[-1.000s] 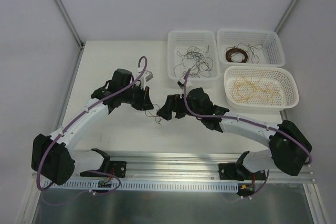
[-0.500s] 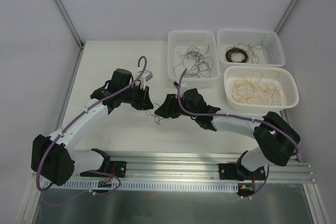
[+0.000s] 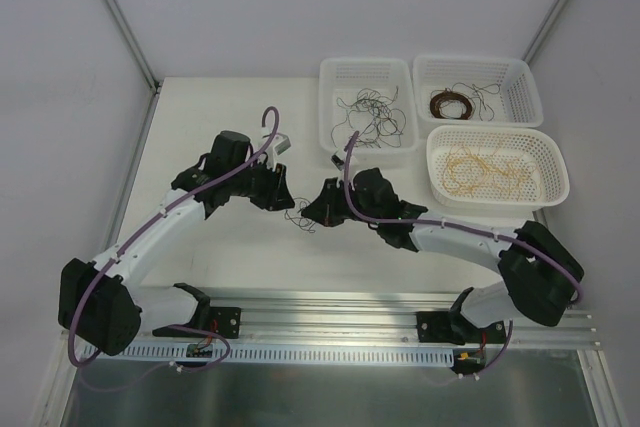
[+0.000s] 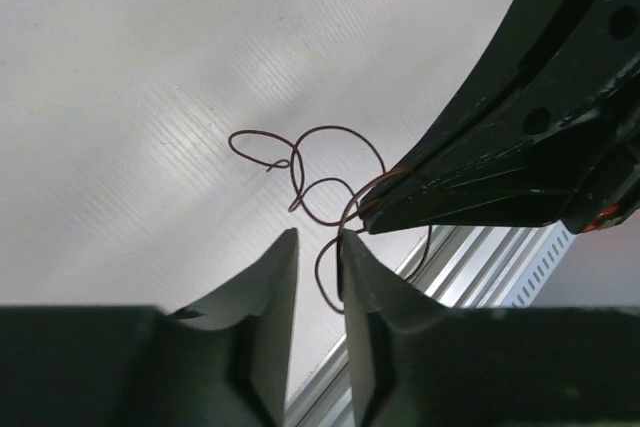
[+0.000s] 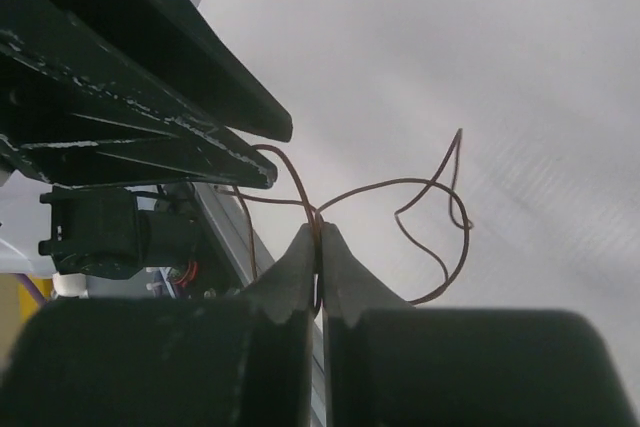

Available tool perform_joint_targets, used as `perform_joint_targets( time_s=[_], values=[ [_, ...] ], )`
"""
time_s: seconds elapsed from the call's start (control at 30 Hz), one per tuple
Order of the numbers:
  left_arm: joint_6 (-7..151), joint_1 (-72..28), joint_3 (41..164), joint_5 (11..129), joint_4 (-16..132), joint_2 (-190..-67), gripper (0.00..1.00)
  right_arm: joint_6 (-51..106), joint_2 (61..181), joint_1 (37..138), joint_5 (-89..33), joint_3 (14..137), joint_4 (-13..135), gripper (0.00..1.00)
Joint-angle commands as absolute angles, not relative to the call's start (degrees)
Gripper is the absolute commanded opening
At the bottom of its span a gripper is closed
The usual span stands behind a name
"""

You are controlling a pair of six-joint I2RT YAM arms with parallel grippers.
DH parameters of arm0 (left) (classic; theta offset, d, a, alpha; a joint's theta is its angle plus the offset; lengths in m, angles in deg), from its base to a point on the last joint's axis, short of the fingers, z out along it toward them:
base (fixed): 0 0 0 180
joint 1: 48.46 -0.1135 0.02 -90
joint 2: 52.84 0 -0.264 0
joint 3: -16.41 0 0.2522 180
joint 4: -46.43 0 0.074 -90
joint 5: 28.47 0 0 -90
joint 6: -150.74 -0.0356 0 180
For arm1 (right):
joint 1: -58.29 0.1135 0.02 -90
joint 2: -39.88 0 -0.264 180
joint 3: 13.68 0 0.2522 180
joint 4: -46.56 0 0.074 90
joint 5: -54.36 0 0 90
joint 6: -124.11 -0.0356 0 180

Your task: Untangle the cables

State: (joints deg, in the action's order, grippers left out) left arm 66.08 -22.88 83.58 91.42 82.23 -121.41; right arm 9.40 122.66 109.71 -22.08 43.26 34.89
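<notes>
A thin, curly dark-brown cable (image 3: 298, 215) hangs between my two grippers over the white table. My right gripper (image 5: 318, 229) is shut on it, and the cable (image 5: 430, 187) is pinched at the fingertips and loops off to the right. In the left wrist view my left gripper (image 4: 318, 235) stands open with a narrow gap. The cable (image 4: 330, 162) runs down along the inner face of its right finger. From above, the left gripper (image 3: 283, 197) and right gripper (image 3: 312, 215) almost touch.
Three white baskets stand at the back right. One basket (image 3: 325, 107) holds black cables (image 3: 367, 112), another (image 3: 525, 97) a dark-brown coil (image 3: 450, 104), and the nearest (image 3: 555, 172) yellow-tan cables (image 3: 490, 172). A metal rail (image 3: 330, 307) runs along the near edge.
My right gripper has gone from wide open to shut on the brown cable. My left gripper, shut before, has opened a little. The right arm's elbow shifted.
</notes>
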Motion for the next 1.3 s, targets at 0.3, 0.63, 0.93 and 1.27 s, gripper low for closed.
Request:
perform_joint_targets(
  time_s=[0.3, 0.63, 0.93, 1.27],
  values=[
    [67.2, -22.3, 79.8, 80.9, 76.1, -110.1, 0.85, 31.0, 106.8, 110.1, -45.7, 57.6, 74.4, 0.01],
    [69.9, -22.7, 75.7, 65.9, 72.6, -99.9, 0.96, 44.6, 102.5, 97.6, -58.1, 74.1, 86.6, 0.01],
    [73.0, -24.0, 74.0, 52.4, 72.7, -94.9, 0.99, 48.4, 112.1, 74.0, -50.9, 86.1, 73.8, 0.01],
    [73.9, -26.9, 73.5, 51.2, 72.6, -93.0, 0.99, 48.4, 147.5, 60.2, -46.9, 114.0, 71.7, 0.05]
  ],
)
